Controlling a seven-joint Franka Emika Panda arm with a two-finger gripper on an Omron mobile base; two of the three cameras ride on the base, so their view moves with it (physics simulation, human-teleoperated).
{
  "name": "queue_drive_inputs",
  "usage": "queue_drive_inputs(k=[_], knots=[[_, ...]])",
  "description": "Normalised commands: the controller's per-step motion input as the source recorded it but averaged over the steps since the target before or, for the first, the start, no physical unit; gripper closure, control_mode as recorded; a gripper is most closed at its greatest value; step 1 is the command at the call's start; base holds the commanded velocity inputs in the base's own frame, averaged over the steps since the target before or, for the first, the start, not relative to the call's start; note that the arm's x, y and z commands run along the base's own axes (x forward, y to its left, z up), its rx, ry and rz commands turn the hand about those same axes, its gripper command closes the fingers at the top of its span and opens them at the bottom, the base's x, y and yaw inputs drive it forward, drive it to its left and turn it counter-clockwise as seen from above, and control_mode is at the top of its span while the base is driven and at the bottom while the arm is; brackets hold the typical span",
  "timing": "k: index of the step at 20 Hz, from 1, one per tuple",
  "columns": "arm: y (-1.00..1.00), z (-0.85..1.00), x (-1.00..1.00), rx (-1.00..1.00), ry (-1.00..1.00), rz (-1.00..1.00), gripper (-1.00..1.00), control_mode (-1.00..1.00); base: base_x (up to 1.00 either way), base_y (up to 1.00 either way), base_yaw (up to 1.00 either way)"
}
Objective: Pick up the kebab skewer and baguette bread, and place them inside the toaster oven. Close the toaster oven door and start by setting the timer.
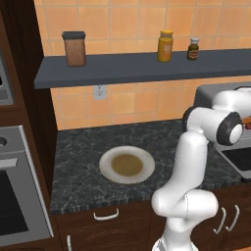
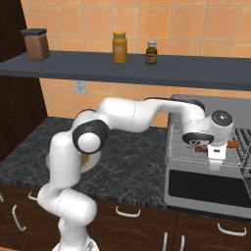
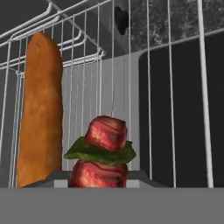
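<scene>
Claw: the white robot arm's two-finger claw [image 2: 215, 162] hangs over the open front of the boxy grey metal toaster oven [image 2: 206, 105]. Its finger tips are hidden, so I cannot tell if it is pinching or has let go.
Kebab skewer: the short stick with dark-red chunks and a green bit, the kebab skewer [image 3: 105, 151], sits right at the claw, very close to the hand camera. It may be in the claw's grip.
Which way it points: in the hand view its long side runs straight away from the claw, toward the far end of the rack.
Baguette bread: the long orange-brown baguette bread [image 3: 41, 109] lies on the thin silver wire rack [image 2: 186, 144]. It is just beside the skewer and runs the same way. The two are apart, not touching.
Next move, my guess: set the skewer flat on the wires next to the bread, then pull the claw clear.
Toaster oven door: the dark glass toaster oven door [image 2: 206, 188] with its grey frame is folded down in front, so it is open.
Plate: the round white plate [image 1: 110, 157] with a brown middle sits well apart from the oven.
Counter: a dark speckled stone counter [image 1: 78, 157] holds the plate and the oven.
Room: orange wall tiles and a dark grey shelf [image 1: 137, 68] holding a brown jar [image 1: 74, 49], a yellow bottle [image 1: 165, 46] and a small dark bottle [image 1: 193, 49].
</scene>
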Motion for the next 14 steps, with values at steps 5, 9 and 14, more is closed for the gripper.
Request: queue_drive_inputs(k=[5, 9, 14], knots=[[0.02, 0.0, 0.18, 0.0, 0.0, 0.0, -1.0, -1.0, 0.0, 0.0, 0.0], [0.01, 0.0, 0.01, 0.0, 0.0, 0.0, -1.0, -1.0, 0.0, 0.0, 0.0], [0.0, 0.0, 0.0, 0.0, 0.0, 0.0, -1.0, -1.0, 0.0, 0.0, 0.0]])
